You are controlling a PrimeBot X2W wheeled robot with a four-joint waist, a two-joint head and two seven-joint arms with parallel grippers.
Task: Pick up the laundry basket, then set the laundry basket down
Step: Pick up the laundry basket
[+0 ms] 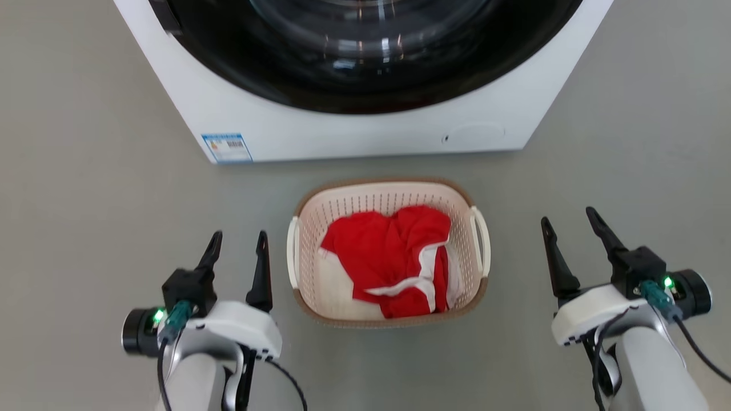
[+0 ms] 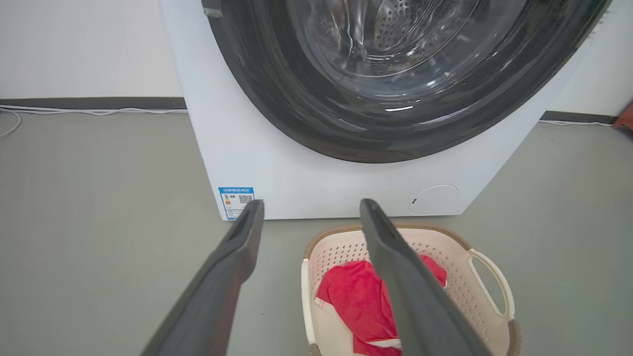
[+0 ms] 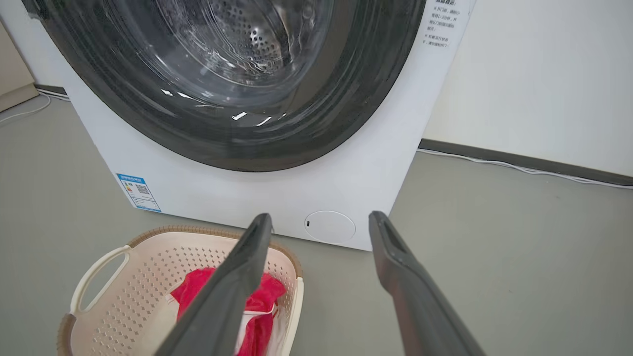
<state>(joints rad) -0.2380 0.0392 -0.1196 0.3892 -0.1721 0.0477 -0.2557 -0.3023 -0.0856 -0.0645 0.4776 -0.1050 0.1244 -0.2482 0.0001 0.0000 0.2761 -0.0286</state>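
Legend, near to far. My left gripper [image 1: 240, 234] and right gripper [image 1: 568, 216] hover over the grey floor [image 1: 85, 200], each with its two dark fingers spread wide and holding nothing. The laundry basket [image 1: 371, 202] rests on the floor between them, just inboard of the left gripper and farther from the right; a strip of floor separates each hand from its nearer handle. Count: one basket; two white loop handles, left [image 1: 292, 251] and right [image 1: 482, 240]; one red garment [image 1: 394, 257] with white trim heaped inside. Beyond the fingertips, near the basket but apart from it, stands one white washing machine [image 1: 342, 131] with a dark round door [image 1: 365, 51], one blue label [image 1: 227, 148] and one round cover [image 1: 474, 136]. Farthest, a white cable [image 2: 99, 111] runs along the foot of the wall [image 2: 74, 44].
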